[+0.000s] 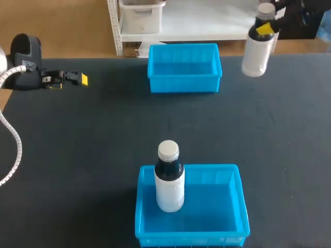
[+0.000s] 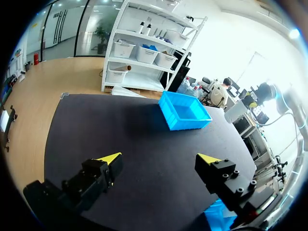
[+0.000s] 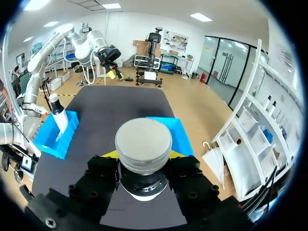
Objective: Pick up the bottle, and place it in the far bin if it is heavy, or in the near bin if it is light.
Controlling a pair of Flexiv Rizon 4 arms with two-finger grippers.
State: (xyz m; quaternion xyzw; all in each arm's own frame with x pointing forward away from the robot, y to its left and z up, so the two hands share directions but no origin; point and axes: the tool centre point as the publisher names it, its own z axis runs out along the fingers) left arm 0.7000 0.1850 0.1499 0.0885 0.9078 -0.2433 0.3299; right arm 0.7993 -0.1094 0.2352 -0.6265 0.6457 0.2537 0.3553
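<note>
The bottle (image 1: 257, 54) is off the surface (image 1: 103, 134), hanging from the right hand (image 1: 265, 29), whose fingers pinch it at the neck just under the cap. The right wrist view shows the cap sitting between the two yellow tips. The bottle's long axis is close to upright, cap up and body hanging below the grip.

The relation that matters is bottle to bins. The far bin (image 1: 183, 83) lies just beside the held bottle, toward my left. The near bin (image 1: 191, 238) is well apart from it, back toward me and also to the left. The right arm already carries the bottle, so I judge the far bin a short sideways move and the near bin a long pull back.

A second bottle (image 1: 169, 178) stands upright in the left part of the near bin, so a drop there would need its right part. The left hand (image 1: 77, 78) hangs at the far left with fingers spread, gripping nothing and out of the way.
</note>
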